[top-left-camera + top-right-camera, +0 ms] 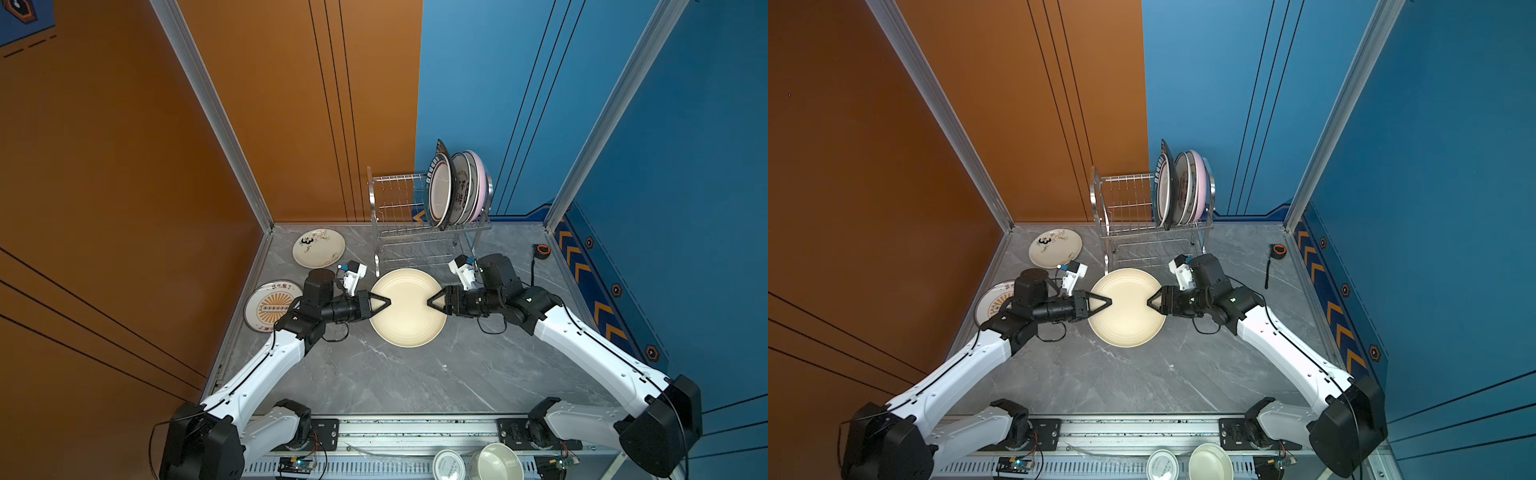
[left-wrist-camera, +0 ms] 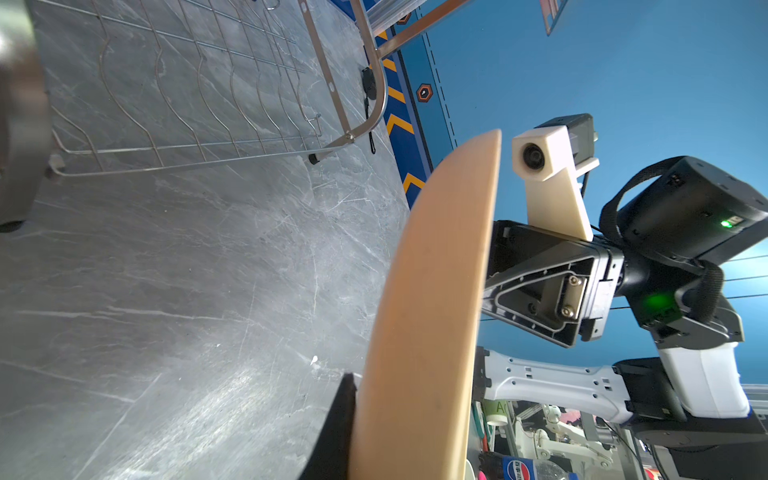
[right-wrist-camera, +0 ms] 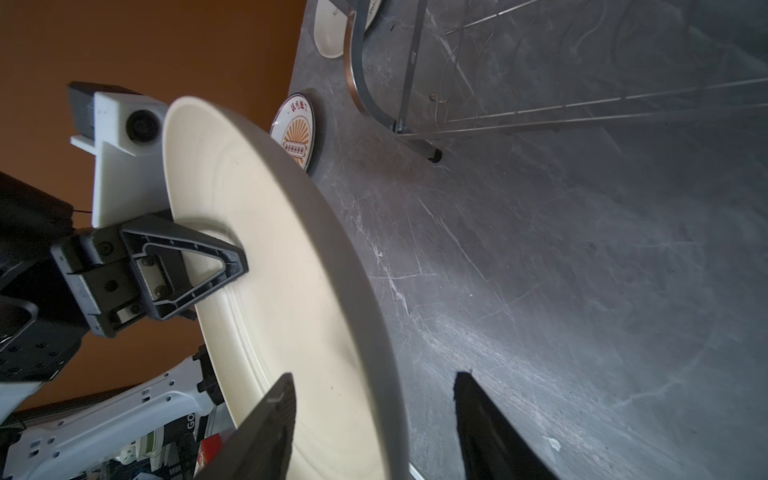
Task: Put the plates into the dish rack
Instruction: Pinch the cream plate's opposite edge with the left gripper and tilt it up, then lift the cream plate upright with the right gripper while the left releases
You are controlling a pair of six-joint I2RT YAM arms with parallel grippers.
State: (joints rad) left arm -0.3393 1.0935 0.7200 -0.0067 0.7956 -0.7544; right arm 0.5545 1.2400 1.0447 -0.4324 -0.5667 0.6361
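The left arm and the right arm, both white and black, rise from the near edge of a grey marble-patterned counter. Each bends outward at the elbow, then angles forward and inward, so the wrists face each other.

Between them a plain cream round plate hangs roughly level, clear of the counter, just in front of a shiny steel wire dish rack. The left claw pinches the plate's left rim, one finger lying on its upper face. The right claw is spread, its fingers either side of the right rim with a gap beneath.

Several upright plates fill the right end of the rack's upper tier. A cream panda plate and an orange sunburst plate lie flat on the counter to the left.
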